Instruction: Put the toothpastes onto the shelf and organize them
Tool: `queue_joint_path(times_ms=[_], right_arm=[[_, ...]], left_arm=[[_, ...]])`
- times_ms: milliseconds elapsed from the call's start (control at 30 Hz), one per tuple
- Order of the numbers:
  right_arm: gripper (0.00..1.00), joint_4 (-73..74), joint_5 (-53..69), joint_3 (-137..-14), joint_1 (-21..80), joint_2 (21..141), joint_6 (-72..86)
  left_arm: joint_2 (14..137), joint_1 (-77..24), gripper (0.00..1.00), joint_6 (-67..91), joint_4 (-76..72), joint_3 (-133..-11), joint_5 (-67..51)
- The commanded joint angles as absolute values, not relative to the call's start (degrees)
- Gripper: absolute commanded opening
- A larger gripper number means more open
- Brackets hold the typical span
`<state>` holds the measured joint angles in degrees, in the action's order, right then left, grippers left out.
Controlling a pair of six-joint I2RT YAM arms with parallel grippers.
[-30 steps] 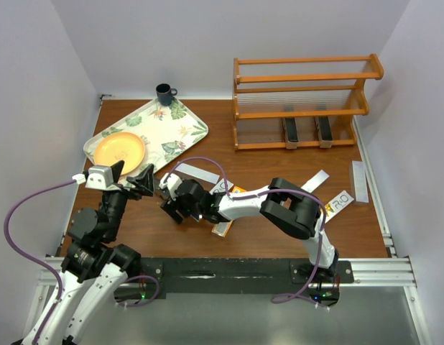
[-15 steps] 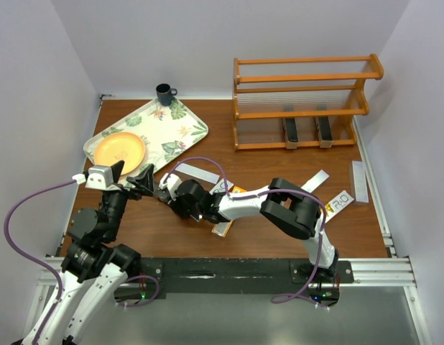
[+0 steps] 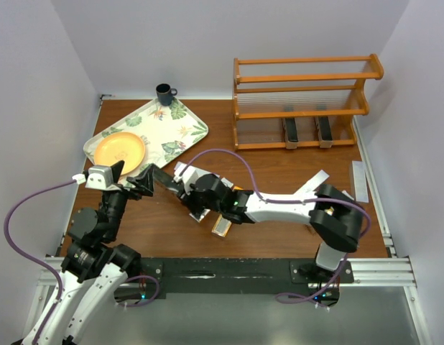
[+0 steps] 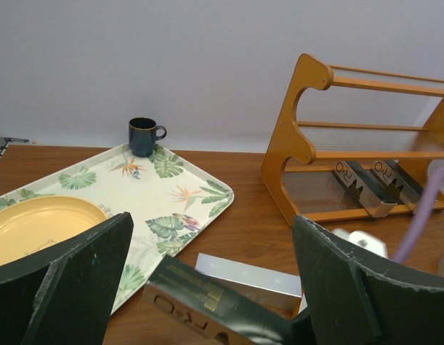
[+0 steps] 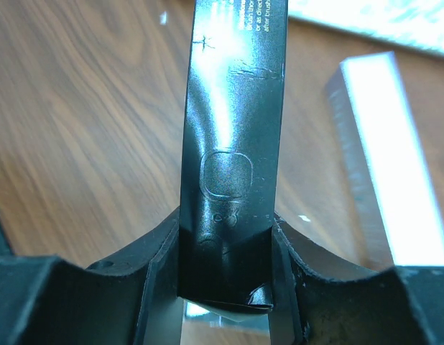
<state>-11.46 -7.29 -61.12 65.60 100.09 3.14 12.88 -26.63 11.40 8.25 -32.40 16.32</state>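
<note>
My right gripper is shut on one end of a black toothpaste box, which sticks out to the left towards my left gripper. The right wrist view shows the box clamped between both fingers of that gripper. My left gripper is open and empty, and the black box lies in front of it. A silver box lies just behind. The wooden shelf stands at the far right with two black boxes on its bottom tier.
A leaf-patterned tray with a yellow plate lies at the far left, with a dark mug on its back corner. An orange-yellow box lies under my right arm. Silver boxes lie at the right and by the right wall.
My right arm has stretched out and its gripper has shifted right, now holding the black box pointing towards my left gripper. The left arm has not moved.
</note>
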Motion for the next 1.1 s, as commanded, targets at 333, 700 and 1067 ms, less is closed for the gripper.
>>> queue_joint_path(times_ms=[333, 700, 1067], right_arm=[[0.22, -0.18, -25.04, -48.7, 58.37, 78.34, 6.67], [0.21, 3.34, -28.21, -43.41, 40.53, 70.39, 13.97], [0.21, -6.14, -29.01, -53.96, 33.67, 87.96, 14.41]], left_arm=[[13.1, -26.19, 0.98, 11.69, 7.12, -33.66, 16.52], [14.15, -26.19, 0.98, 11.69, 7.12, -33.75, 16.08], [14.59, -26.19, 0.98, 11.78, 7.12, -33.66, 15.91]])
